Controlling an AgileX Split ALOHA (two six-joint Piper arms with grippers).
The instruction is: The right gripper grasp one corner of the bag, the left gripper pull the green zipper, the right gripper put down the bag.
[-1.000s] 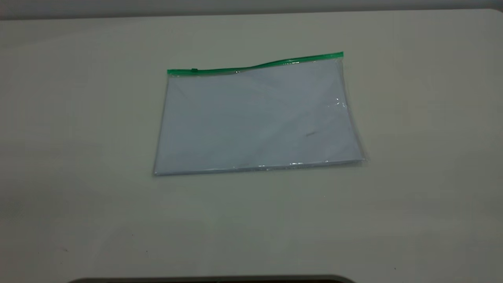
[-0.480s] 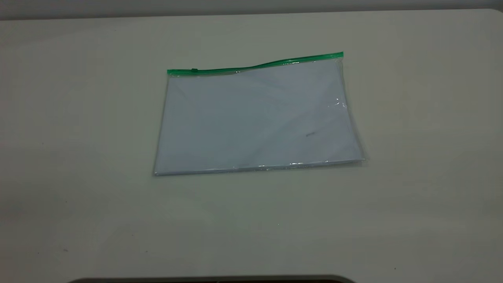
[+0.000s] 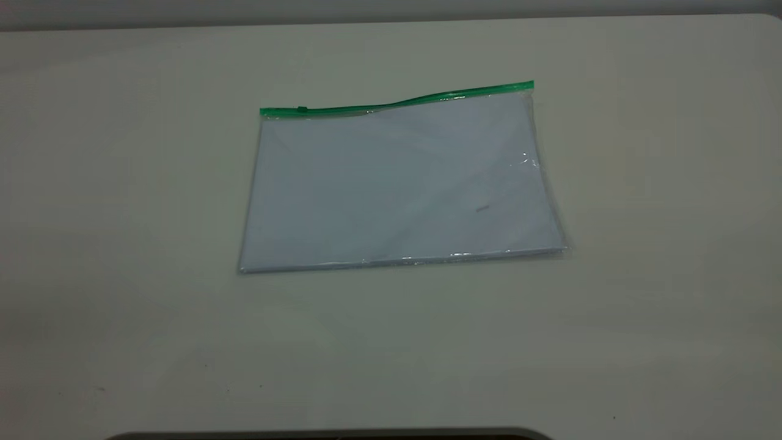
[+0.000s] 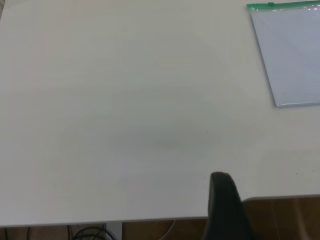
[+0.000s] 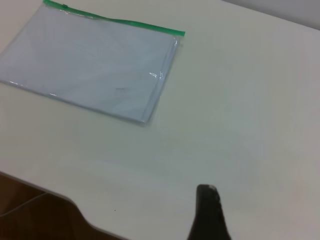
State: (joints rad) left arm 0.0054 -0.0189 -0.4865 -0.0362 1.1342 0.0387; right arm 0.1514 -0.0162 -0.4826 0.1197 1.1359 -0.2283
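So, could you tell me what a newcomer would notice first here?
The bag lies flat in the middle of the pale table, paper showing through it. Its green zipper runs along the far edge, the slider near the left end. Neither gripper is near it.

My outside camera looks steeply down on the table (image 3: 122, 342), the bag (image 3: 397, 183) near centre. My left wrist camera, set back by the table's edge, catches it toward two o'clock; my right wrist camera finds it toward ten o'clock.
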